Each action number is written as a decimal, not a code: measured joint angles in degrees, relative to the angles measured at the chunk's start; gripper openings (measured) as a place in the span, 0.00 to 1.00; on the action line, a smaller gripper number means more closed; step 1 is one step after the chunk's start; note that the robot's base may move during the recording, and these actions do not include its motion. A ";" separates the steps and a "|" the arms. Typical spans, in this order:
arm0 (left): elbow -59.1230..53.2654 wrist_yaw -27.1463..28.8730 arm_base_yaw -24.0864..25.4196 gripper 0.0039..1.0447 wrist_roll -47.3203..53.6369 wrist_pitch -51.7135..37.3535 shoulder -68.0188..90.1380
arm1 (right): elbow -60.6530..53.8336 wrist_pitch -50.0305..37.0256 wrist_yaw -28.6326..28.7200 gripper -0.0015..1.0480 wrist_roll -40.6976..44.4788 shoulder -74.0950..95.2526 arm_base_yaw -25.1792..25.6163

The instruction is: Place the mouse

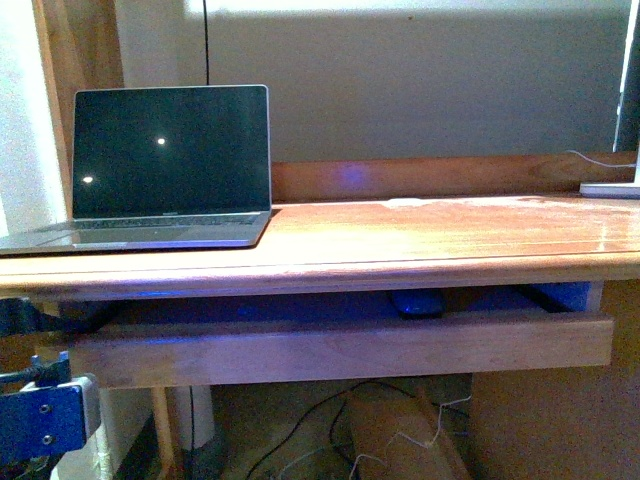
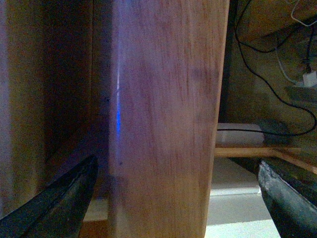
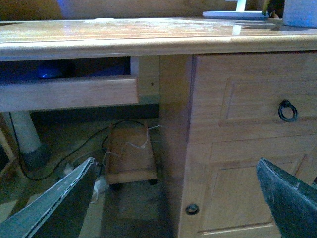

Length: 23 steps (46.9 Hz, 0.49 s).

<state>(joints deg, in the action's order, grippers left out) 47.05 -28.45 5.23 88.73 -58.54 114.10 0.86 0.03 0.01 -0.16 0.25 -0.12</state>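
The mouse (image 1: pixel 415 303) is a small dark oval lying in the pulled-out keyboard tray (image 1: pixel 340 345) under the desktop, right of the middle. It also shows dimly in the right wrist view (image 3: pixel 47 74), lit blue, inside the tray. My left gripper (image 2: pixel 173 208) is open and empty, its fingers (image 2: pixel 54 203) above and below the tray's wooden front board (image 2: pixel 163 124), low at the desk's left. My right gripper (image 3: pixel 178 198) is open and empty, low in front of the desk's right cabinet, well away from the mouse.
An open laptop (image 1: pixel 165 170) stands on the desktop (image 1: pixel 420 235) at the left. A white lamp base (image 1: pixel 610 187) sits at the far right. The cabinet has a drawer with a ring pull (image 3: pixel 287 110). Cables and a small wheeled board (image 3: pixel 131 153) lie on the floor.
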 joint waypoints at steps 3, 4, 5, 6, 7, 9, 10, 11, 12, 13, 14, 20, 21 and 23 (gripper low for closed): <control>1.88 -0.52 -0.52 0.93 -0.02 0.02 1.64 | 0.00 0.00 0.00 0.93 0.00 0.00 0.00; 2.38 -0.63 -0.72 0.93 -0.02 0.09 2.12 | 0.00 0.00 0.00 0.93 0.00 0.00 0.00; 2.64 -0.70 -0.81 0.93 -0.04 0.11 2.36 | 0.00 0.00 0.00 0.93 0.00 0.00 0.00; 3.08 -0.98 -1.03 0.93 -0.07 0.20 2.67 | 0.00 0.00 0.00 0.93 0.00 0.00 0.00; 3.52 -1.27 -1.22 0.93 -0.11 0.39 3.08 | 0.00 0.00 0.00 0.93 0.00 0.00 0.00; 4.15 -1.38 -1.60 0.93 -0.35 1.03 3.54 | 0.00 0.00 0.00 0.93 0.00 0.00 0.00; 4.31 -1.36 -1.73 0.93 -0.57 1.36 3.67 | 0.00 0.00 0.00 0.93 0.00 0.00 0.00; 4.52 -1.29 -1.90 0.93 -1.01 2.14 3.78 | 0.00 0.00 0.00 0.93 0.00 0.00 0.00; 4.63 -1.16 -2.10 0.93 -1.36 3.15 3.78 | 0.00 -0.02 0.00 0.93 0.00 0.00 0.00; 4.94 -0.57 -2.36 0.93 -2.16 5.07 3.56 | 0.00 -0.02 0.00 0.93 0.00 0.00 0.00; 5.25 0.13 -2.62 0.93 -3.30 8.13 2.67 | 0.00 0.00 0.00 0.93 0.00 0.00 0.00; 5.31 0.79 -3.45 0.93 -10.14 26.25 -4.13 | 0.00 0.00 0.00 0.93 0.00 0.00 0.00; 5.27 0.42 -3.48 0.93 -10.93 29.48 -5.31 | 0.00 0.00 0.00 0.93 0.00 0.00 0.00; 5.11 -0.63 -3.45 0.93 -11.52 36.22 -7.85 | 0.00 0.00 0.00 0.93 0.00 0.00 0.00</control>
<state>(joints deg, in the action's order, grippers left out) 52.16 -29.08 1.78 77.21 -22.33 106.26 0.86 0.03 0.01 -0.16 0.25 -0.12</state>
